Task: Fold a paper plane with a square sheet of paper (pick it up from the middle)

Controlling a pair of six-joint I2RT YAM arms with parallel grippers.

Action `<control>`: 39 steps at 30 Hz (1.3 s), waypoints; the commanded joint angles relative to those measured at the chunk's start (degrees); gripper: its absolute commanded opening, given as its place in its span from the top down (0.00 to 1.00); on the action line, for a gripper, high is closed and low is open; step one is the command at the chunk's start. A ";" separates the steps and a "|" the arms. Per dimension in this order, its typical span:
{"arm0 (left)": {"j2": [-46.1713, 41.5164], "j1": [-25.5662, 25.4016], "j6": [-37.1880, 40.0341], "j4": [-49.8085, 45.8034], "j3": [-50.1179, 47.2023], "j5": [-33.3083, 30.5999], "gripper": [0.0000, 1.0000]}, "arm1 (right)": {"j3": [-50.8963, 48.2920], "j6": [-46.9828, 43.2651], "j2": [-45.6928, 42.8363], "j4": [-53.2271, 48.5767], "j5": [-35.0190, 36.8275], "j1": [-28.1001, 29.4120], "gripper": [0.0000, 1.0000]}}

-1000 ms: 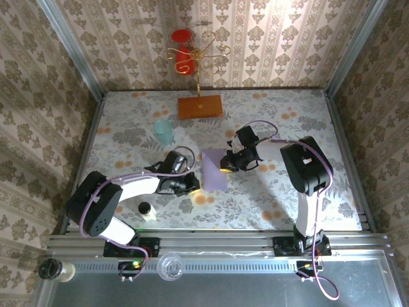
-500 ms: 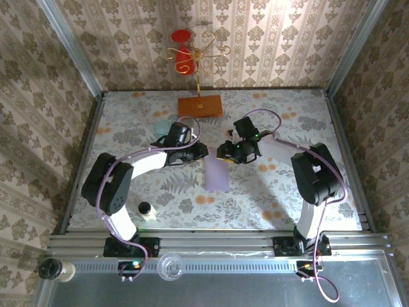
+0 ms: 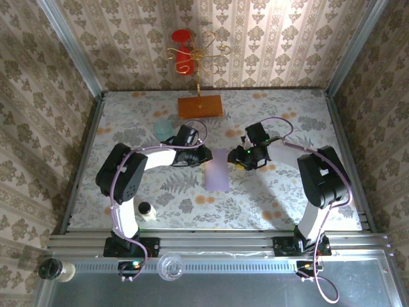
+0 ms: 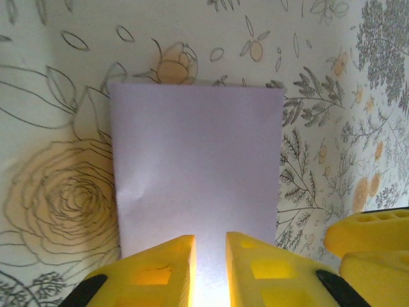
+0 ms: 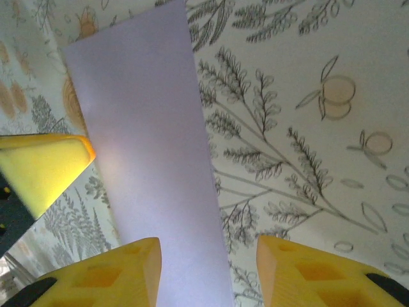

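Left wrist, lilac paper (image 4: 197,166) flat, left hand (image 4: 209,246) slightly parted, right hand (image 5: 208,246) released.

Damask-papered walls (image 3: 281,38); floral-print table (image 3: 255,211) (aluminium rail (image 3: 217,243) in front).

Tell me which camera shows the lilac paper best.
Left wrist: the lilac paper lies nearly face-on and large, with both far corners clear. The right wrist sees it slantwise, cut off at the bottom. The top external shows it from above but tiny.

top: overhead, far | wrists: close, downward (sharing lilac paper (image 4: 197,173))
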 commanded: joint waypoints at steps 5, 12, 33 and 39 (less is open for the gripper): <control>-2.06 -1.72 0.55 -3.37 -1.10 -0.50 0.79 | -2.04 -0.79 -2.80 -2.98 -3.64 0.31 0.55; -2.00 -1.82 -1.13 -2.16 -3.93 -1.63 0.79 | -2.73 -0.58 -2.90 -3.53 -4.91 0.41 0.54; 0.52 -1.18 -4.66 -1.66 -4.29 -3.85 0.81 | -10.03 1.05 -5.27 -2.86 -10.77 4.28 0.69; -4.05 -2.66 -2.47 -1.95 -1.89 -2.54 0.80 | -9.85 0.97 -6.21 -2.58 -9.18 4.24 0.70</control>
